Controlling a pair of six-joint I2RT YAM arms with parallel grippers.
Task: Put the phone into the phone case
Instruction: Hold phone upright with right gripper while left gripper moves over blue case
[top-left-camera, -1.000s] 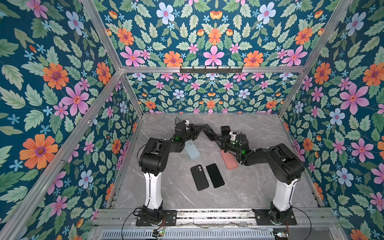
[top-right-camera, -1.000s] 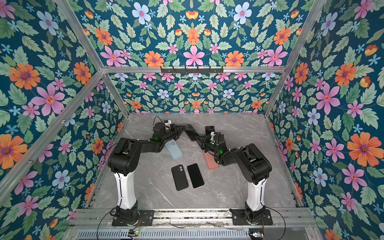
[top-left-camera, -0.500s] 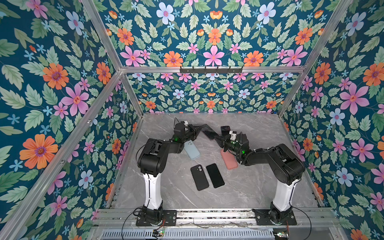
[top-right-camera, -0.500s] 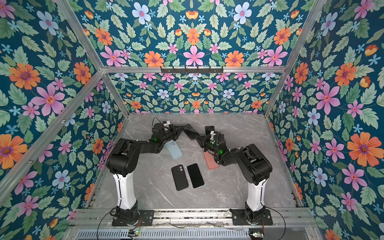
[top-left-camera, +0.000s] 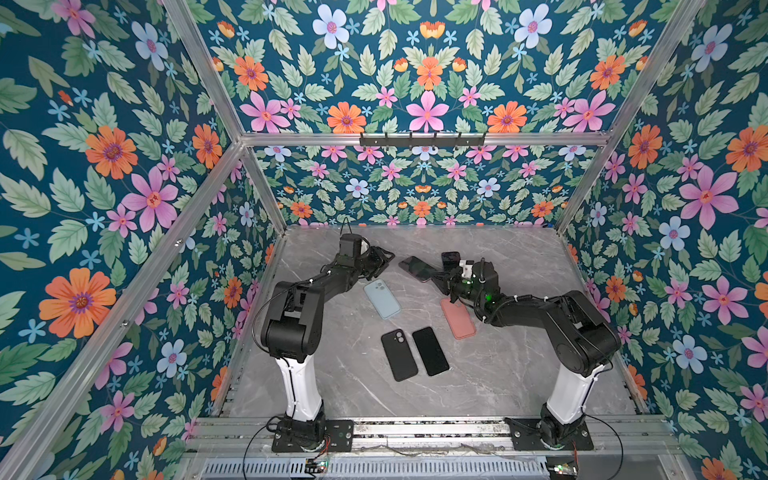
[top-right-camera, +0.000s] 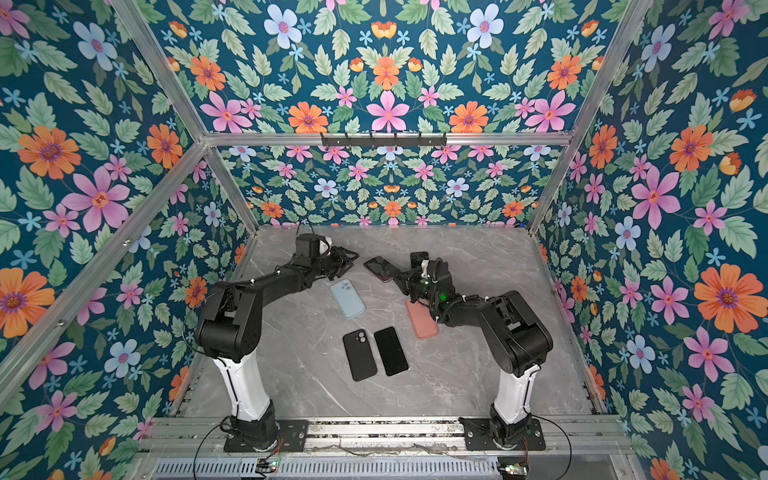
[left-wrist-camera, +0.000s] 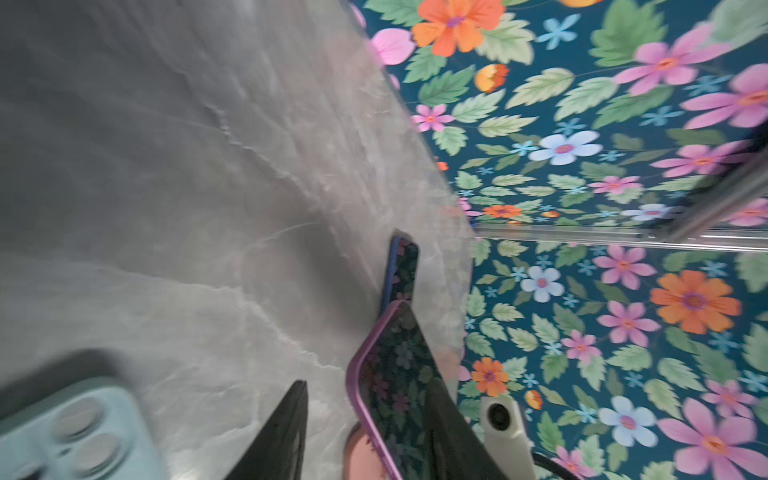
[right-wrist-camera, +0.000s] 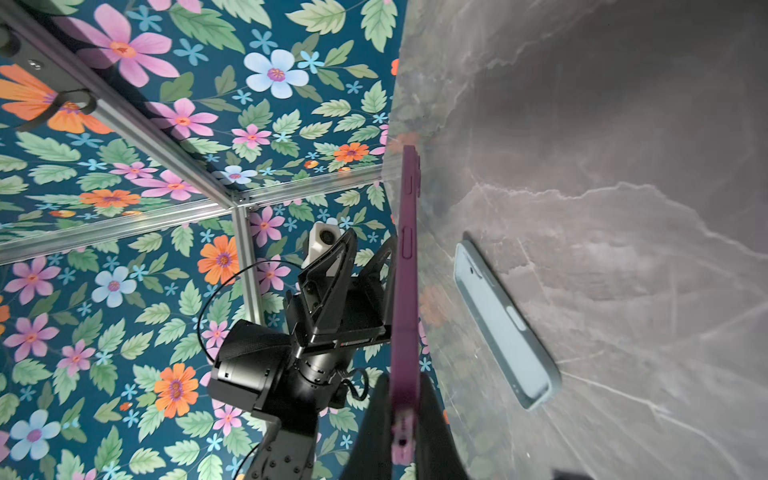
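Right wrist view: right gripper (right-wrist-camera: 404, 409) clamps the purple-cased phone (right-wrist-camera: 406, 270); left gripper (right-wrist-camera: 368, 247) nearby, jaws parted.

Floral wallpaper walls (top-left-camera: 428, 83); aluminium frame rails (top-left-camera: 291, 138); grey marble tabletop (top-left-camera: 498, 374); black hook rack (top-left-camera: 422, 141).

I count two robot arms on one marble table (top-left-camera: 498, 374): the left arm (top-left-camera: 291, 316) and the right arm (top-left-camera: 577, 332). That makes two grippers, the left gripper (top-left-camera: 385, 262) and the right gripper (top-left-camera: 435, 276). There are two white wrist cameras as well, the left wrist camera (right-wrist-camera: 326, 239) and the right wrist camera (left-wrist-camera: 498, 415).

The phone-shaped slabs come to six:
- one purple-cased phone (top-left-camera: 415, 268)
- one blue-edged phone (left-wrist-camera: 401, 270)
- one black phone (top-left-camera: 430, 351)
- one light blue phone (top-left-camera: 382, 298) case
- one black phone case (top-left-camera: 399, 355)
- one salmon-pink phone case (top-left-camera: 459, 320)

There is one hook rail (top-left-camera: 422, 140), too.
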